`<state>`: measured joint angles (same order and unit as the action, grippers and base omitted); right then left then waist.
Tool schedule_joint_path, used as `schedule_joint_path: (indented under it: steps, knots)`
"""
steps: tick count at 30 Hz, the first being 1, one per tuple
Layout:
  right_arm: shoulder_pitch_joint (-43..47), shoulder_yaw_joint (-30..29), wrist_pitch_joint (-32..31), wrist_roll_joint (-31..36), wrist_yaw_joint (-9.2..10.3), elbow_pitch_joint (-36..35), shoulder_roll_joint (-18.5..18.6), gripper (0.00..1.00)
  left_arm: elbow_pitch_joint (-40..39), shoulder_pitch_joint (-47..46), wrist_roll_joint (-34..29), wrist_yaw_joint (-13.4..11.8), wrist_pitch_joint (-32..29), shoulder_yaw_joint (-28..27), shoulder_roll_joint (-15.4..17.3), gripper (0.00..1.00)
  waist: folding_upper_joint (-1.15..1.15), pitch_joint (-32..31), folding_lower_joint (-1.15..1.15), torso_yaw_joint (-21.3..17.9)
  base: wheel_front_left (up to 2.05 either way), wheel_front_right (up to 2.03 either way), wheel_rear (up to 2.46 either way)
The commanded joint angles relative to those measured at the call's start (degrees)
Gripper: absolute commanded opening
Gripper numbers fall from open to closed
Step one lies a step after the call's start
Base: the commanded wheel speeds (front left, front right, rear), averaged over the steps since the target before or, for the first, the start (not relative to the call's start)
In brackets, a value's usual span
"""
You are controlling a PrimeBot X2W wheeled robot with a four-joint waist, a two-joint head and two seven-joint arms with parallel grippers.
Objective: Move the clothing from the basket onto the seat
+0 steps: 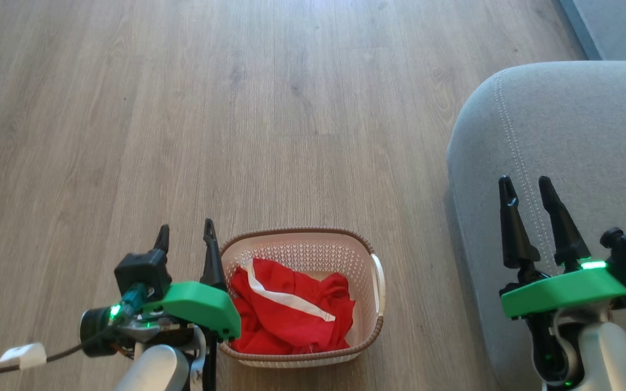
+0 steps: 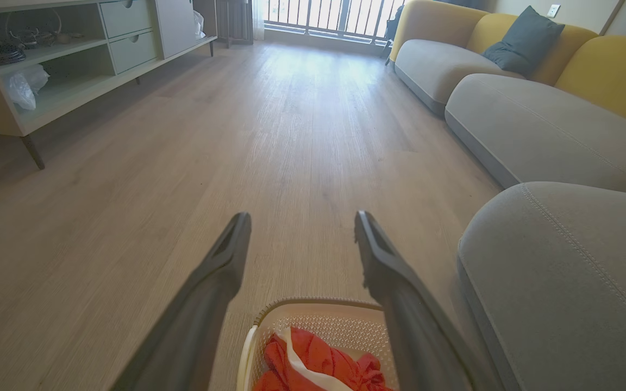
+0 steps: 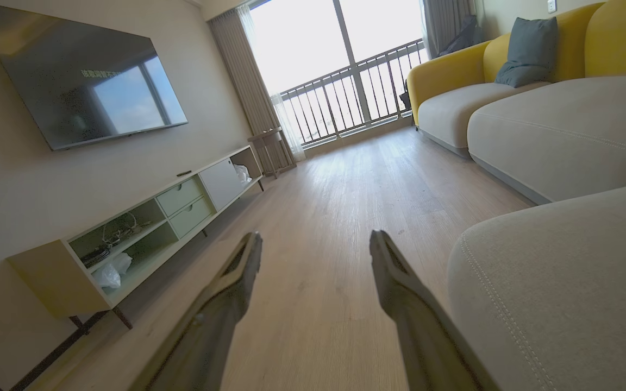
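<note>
The clothing (image 1: 286, 312) lies crumpled in the basket (image 1: 313, 254), at the lower middle of the head view. It is a loose red heap with no clear long axis. One white band crosses it on a slant from upper left to lower right. It fills the near part of the basket, and the far wall stands bare above it. The basket sits on the floor (image 1: 182, 108), with the seat (image 1: 579, 130) apart from it at the right of the frame.

The left gripper (image 1: 186, 227) is at the lower left, just beside the basket's left rim. Its jaws are spread wide and hold nothing. Its inner finger overlaps that rim in the picture; I cannot tell whether they touch. From this gripper the heap lies to the right and a little lower in the frame.

The right gripper (image 1: 524, 182) is at the lower right over the seat's edge, also wide and empty, well apart from the basket.

The left arm is plainly the nearer. The pick most likely falls to it: a short shift right over the rim, then down onto the heap.
</note>
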<state>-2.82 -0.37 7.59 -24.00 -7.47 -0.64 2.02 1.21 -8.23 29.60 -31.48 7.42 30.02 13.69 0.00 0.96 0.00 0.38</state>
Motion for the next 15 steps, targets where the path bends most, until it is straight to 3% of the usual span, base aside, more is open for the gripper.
schedule_joint_path:
  steps: [1,4,5,8,12,13,15]
  knots:
    - [-1.6,0.4,0.6,1.2,-0.02,-1.8,0.6,1.00,-1.8,-3.3,-1.2,-0.8,0.9,-0.9,1.4,1.00,0.00,0.0,0.00,0.0,0.00,0.00,0.00]
    - [-1.7,-0.2,1.1,1.3,-0.02,-1.9,0.6,1.00,-2.0,-3.5,-0.9,-1.3,1.4,-0.6,1.2,1.00,0.00,0.0,0.00,0.1,0.00,0.00,0.00]
    - [-1.6,-0.3,1.3,1.7,-0.02,-1.7,0.6,1.00,-2.8,-3.3,-0.2,-0.4,1.5,-0.7,0.8,1.00,0.00,0.0,0.00,0.1,0.00,0.00,0.00]
    - [-1.6,-0.2,1.8,3.0,-0.02,-1.7,0.6,1.00,-3.1,-1.7,3.6,7.0,2.0,-3.0,-0.5,1.00,0.00,0.0,0.00,0.2,0.00,0.00,0.00]
    - [-1.4,0.5,2.5,5.8,-0.02,-1.3,0.7,1.00,-1.5,0.4,2.7,15.1,2.7,-10.1,-3.9,1.00,0.00,0.0,0.00,0.4,0.00,0.00,0.00]
    - [-1.4,0.5,2.5,5.8,-0.02,-1.3,0.7,1.00,-1.5,0.4,2.7,15.1,2.7,-10.1,-3.9,1.00,0.00,0.0,0.00,0.4,0.00,0.00,0.00]
    - [-1.4,0.8,2.8,7.3,-0.02,-1.5,0.7,1.00,-0.9,1.0,0.1,18.0,3.1,-13.3,-5.7,1.00,0.00,0.0,0.00,0.4,0.00,0.00,0.00]
